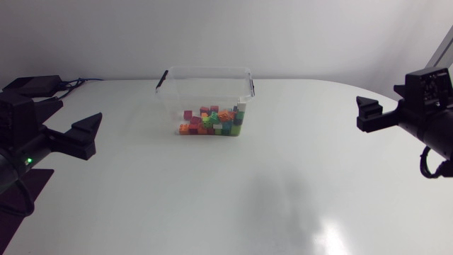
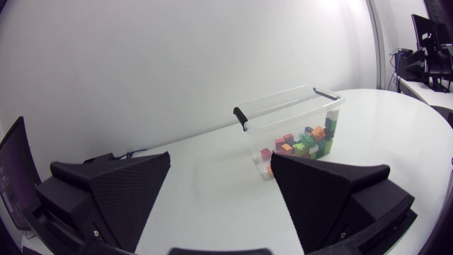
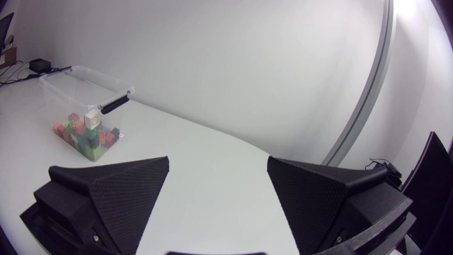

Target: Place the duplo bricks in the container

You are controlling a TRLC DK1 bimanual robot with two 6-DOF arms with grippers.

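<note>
A clear plastic container point(image 1: 205, 88) with black handle clips stands at the back middle of the white table. Several coloured duplo bricks point(image 1: 212, 120) lie piled inside it, red, orange, green and blue. My left gripper point(image 1: 88, 134) hovers at the left side, open and empty, well away from the container. At the right side my right gripper point(image 1: 368, 115) is open and empty too. In the left wrist view the container point(image 2: 290, 117) stands ahead of my left gripper point(image 2: 221, 195); its bricks point(image 2: 301, 145) show through the wall. The right wrist view has the container point(image 3: 85, 106) far ahead, beyond the left finger point(image 3: 106, 195).
A black box with cables point(image 1: 35, 85) lies at the table's back left corner. The white table surface point(image 1: 233, 191) spreads in front of the container between both arms. No loose bricks show on it.
</note>
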